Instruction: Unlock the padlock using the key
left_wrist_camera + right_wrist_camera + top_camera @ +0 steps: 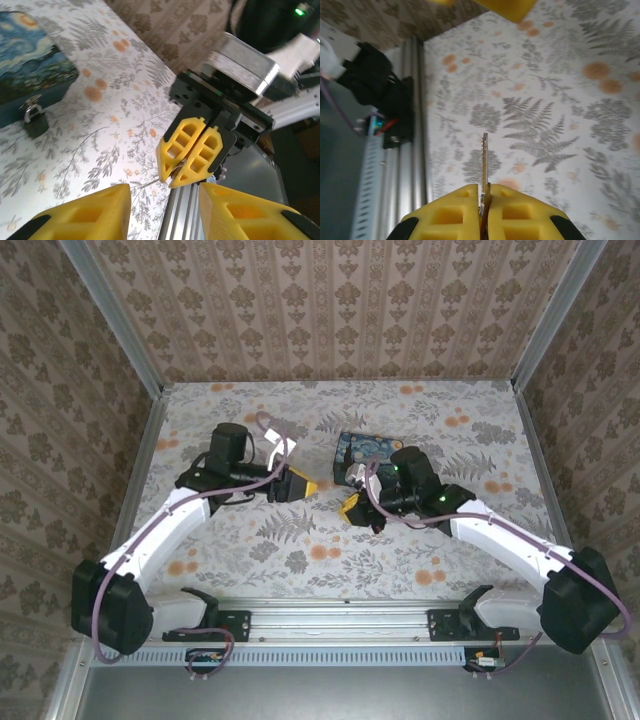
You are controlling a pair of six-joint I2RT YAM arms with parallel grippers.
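right claw (355, 508) pinching key (484, 160), blade aiming lower-left in top view | left claw (165, 189) sitting spread | padlock (36, 120) hanging on tin (30, 60), mid-left of left wrist frame, lying behind key tip, nearer right arm

White-and-black arms (165, 525), purple cables (263, 421), yellow latticed fingers (187, 142), green light (299, 11)

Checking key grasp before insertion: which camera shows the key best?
Right wrist. The key juts out edge-on from the shut right gripper, its blade clear against the table. Left wrist catches a small sliver of it pinched in that gripper. In top external it is too small to make out.
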